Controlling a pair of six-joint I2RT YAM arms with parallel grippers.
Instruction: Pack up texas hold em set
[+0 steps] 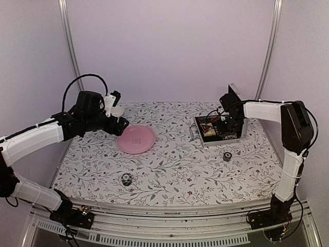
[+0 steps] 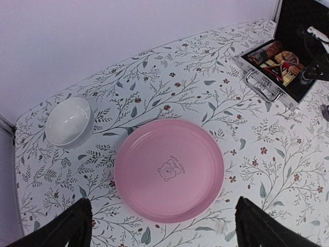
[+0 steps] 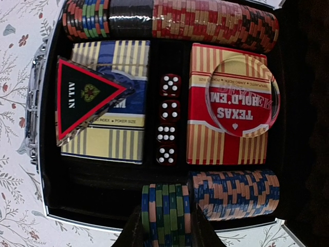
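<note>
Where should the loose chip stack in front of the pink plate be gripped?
Pinch the chip stack across its round rim, descending from straight above. It sits flat and low on the table, apart from the pink plate, so both sides are free.

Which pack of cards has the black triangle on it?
The blue-and-yellow deck: the black ALL IN triangle lies on it. The red deck beside it carries a clear round Texas Hold'em disc instead.
</note>
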